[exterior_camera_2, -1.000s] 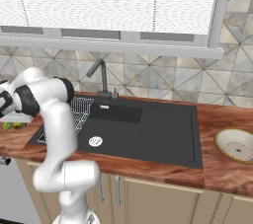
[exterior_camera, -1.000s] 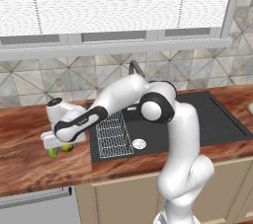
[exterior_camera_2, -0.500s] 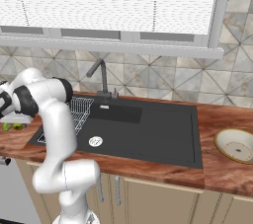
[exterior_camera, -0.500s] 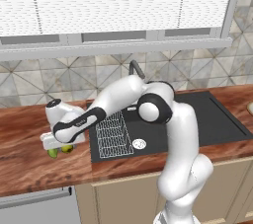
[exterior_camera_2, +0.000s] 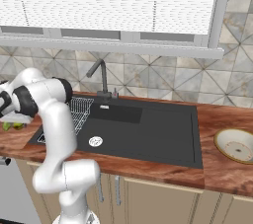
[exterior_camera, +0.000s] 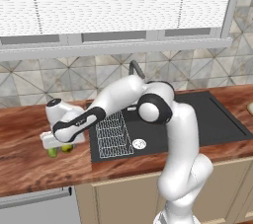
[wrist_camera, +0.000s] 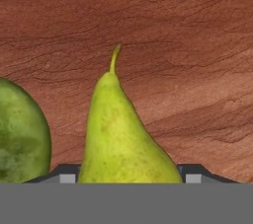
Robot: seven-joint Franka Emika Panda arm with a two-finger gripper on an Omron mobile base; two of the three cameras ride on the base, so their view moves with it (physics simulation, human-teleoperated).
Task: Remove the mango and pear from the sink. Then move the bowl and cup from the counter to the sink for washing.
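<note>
1. Up close, in the hand view, the pear (wrist_camera: 123, 139) lies on the reddish wood counter (wrist_camera: 188, 45), its fat end between the two dark finger tips and its stem pointing straight away from the hand; its long axis runs square to the gripper's line of sight, across the gap between the fingers.
2. The gripper (wrist_camera: 128, 172) brackets the pear's widest part, one finger on each side; the jaws stand wide, but whether the pads press the skin or have just let go cannot be told from these frames.
3. Just beside the pear, at the left edge of the hand view, sits the rounded green mango (wrist_camera: 20, 134), near it but not touching.
4. From the left base view, the hand is down low on the counter to the left of the sink (exterior_camera: 207, 119), with both green fruits tucked under it, so both appear to be out of the basin.
5. The white wire rack (exterior_camera: 112, 134) lies on the drainboard between the hand and the basin, and the faucet (exterior_camera_2: 100, 72) rises behind it against the tiled wall.
6. Farther off, on the counter at the far right of the sink, the beige bowl (exterior_camera_2: 237, 145) waits, well apart from the hand.
7. Judged from this, the next move is a grip on the pear, then a long swing rightward over the sink toward the bowl.
</note>
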